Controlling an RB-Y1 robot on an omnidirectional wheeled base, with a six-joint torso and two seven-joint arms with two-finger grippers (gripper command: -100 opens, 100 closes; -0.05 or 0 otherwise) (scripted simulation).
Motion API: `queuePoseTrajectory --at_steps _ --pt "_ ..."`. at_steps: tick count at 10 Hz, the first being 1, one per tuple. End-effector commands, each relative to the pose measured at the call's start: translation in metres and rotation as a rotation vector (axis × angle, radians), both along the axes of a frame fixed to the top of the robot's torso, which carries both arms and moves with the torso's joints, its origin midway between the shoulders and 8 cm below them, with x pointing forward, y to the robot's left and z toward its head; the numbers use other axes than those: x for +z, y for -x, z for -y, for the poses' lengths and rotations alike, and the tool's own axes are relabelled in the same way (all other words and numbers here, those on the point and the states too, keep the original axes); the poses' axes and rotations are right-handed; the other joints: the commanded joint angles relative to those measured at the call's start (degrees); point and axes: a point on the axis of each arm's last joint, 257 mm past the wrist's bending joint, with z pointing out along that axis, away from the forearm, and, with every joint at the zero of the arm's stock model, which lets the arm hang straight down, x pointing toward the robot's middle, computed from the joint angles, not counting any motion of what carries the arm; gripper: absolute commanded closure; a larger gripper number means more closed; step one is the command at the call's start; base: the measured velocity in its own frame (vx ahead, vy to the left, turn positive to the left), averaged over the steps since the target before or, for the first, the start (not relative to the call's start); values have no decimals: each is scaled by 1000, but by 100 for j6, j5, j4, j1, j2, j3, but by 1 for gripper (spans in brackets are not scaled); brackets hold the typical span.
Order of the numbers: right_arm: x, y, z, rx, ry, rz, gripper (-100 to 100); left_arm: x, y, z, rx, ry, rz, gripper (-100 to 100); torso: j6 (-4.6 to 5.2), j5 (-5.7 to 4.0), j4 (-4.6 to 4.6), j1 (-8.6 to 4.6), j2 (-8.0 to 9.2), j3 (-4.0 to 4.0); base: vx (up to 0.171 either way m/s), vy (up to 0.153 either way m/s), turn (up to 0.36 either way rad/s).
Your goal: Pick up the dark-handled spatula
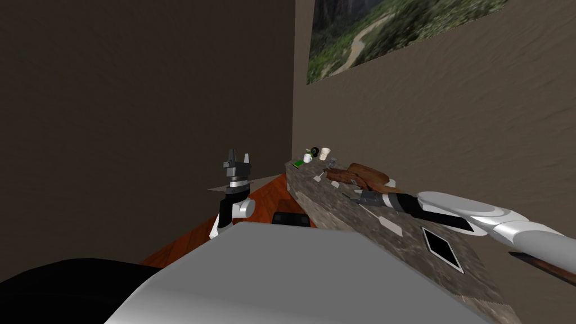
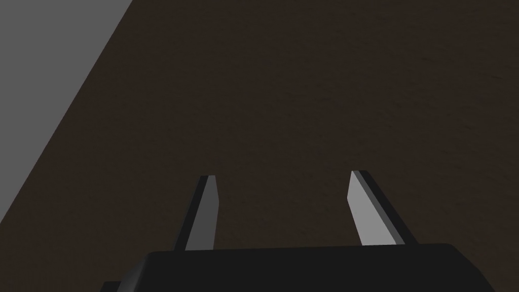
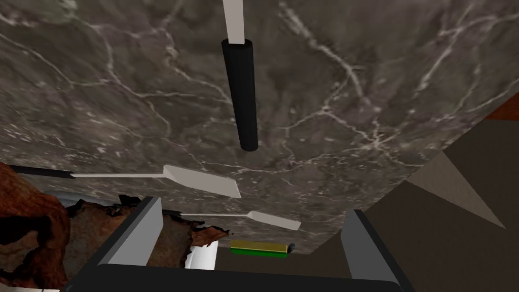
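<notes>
The right hand (image 3: 253, 207) hangs over the bench (image 3: 385, 71). Its two fingers are spread wide and there is nothing between them. The dark-handled spatula (image 3: 241, 91) lies flat on the grey stone bench, out past the fingertips and in line with the gap between them. It does not touch the hand. Its black handle points toward the hand and its white stem runs away from it. Closer to the fingers lie a big white spatula (image 3: 202, 180) and a small white spatula (image 3: 273, 220). A brown lump (image 3: 30, 223) sits beside one finger. By the end of the bench are a white cup (image 3: 202, 256) and a green and yellow thing (image 3: 258, 248). The left hand (image 2: 282, 175) is held up, away from the bench, with its fingers spread and holding nothing.
</notes>
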Motion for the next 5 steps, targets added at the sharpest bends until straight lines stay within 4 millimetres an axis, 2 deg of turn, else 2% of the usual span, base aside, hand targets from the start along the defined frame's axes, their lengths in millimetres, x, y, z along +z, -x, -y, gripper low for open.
queuePoseTrajectory --at_steps 1,5 --pt "-11 27 24 6 66 -65 -100 0 0 0 0 0 0 0 0 0 0 0 0 0 23 -14 88" --pt "-33 86 72 14 175 -207 -100 0 0 0 0 0 0 0 2 -1 0 -1 1 1 18 -13 48"
